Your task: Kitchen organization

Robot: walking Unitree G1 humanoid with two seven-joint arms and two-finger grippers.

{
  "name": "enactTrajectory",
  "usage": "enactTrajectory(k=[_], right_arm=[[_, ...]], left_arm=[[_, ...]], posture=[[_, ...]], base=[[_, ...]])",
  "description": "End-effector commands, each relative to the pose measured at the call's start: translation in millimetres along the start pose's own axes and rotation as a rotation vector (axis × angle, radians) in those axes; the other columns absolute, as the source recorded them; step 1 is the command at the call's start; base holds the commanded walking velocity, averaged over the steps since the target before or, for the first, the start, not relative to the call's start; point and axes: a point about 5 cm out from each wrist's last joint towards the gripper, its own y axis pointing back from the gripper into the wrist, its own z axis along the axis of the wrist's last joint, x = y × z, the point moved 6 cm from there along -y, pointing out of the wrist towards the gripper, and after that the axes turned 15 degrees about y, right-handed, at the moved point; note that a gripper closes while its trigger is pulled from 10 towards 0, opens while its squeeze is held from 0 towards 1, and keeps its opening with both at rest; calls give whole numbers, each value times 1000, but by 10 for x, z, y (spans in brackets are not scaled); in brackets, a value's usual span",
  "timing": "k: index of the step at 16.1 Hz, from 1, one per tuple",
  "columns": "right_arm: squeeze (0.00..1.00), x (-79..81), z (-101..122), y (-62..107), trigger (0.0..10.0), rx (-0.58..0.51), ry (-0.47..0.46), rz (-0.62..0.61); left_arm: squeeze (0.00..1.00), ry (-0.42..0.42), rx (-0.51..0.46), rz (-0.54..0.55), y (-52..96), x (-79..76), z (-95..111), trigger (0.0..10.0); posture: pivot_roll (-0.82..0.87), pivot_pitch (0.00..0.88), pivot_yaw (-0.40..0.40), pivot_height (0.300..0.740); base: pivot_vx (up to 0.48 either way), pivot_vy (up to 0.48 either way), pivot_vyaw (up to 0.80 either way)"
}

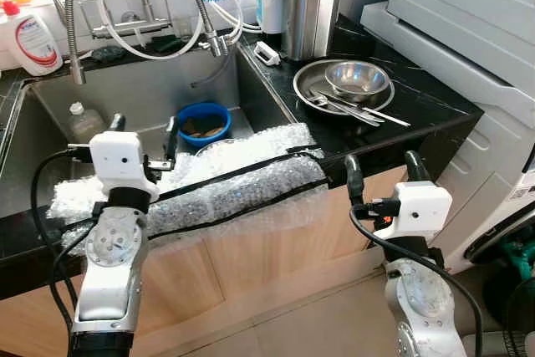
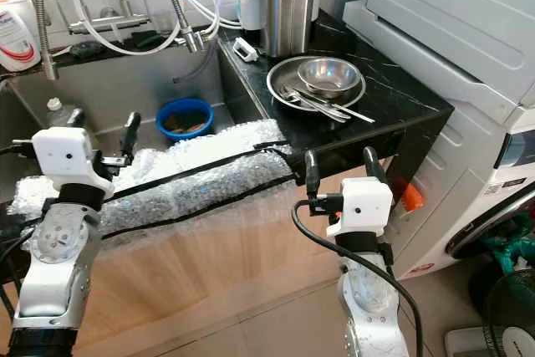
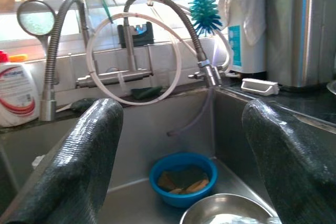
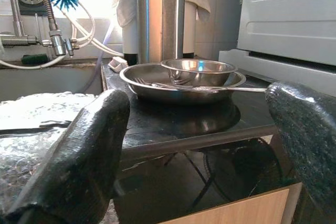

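Now the steel plate (image 1: 313, 81) is sitting on the black tabletop (image 1: 435, 102), just right of the sink (image 1: 125, 89), carrying a steel bowl (image 1: 357, 79) and cutlery (image 1: 355, 110) whose handles are pointing right. Below the plate, the right gripper (image 1: 380, 169) is hovering spread wide and empty. Over the sink, the left gripper (image 1: 144, 135) is gaping too.

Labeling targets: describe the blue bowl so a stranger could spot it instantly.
Start at the steel sink left of the black countertop. The blue bowl sits on the sink floor near its right wall, behind the bubble wrap. It is the one blue dish; the countertop bowl is bare steel.
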Motion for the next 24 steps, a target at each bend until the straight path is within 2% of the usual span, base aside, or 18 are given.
enactTrajectory(k=[1, 11, 24], right_arm=[[0, 2, 34, -24, 10000, -11, -6, -4], [0, 16, 35, -34, 10000, -16, 2, 4], [0, 38, 31, -32, 10000, -15, -4, 7]], left_arm=[[0, 10, -2, -11, -15, -28, 20, 10000], [0, 14, -4, -25, -34, -54, 18, 10000], [0, -2, -10, -51, -52, -110, 34, 10000]], posture=[[-110, 0, 41, 740], [-111, 0, 38, 740], [-107, 0, 38, 740]], base=[[0, 0, 0], [0, 0, 0], [264, 0, 0]])
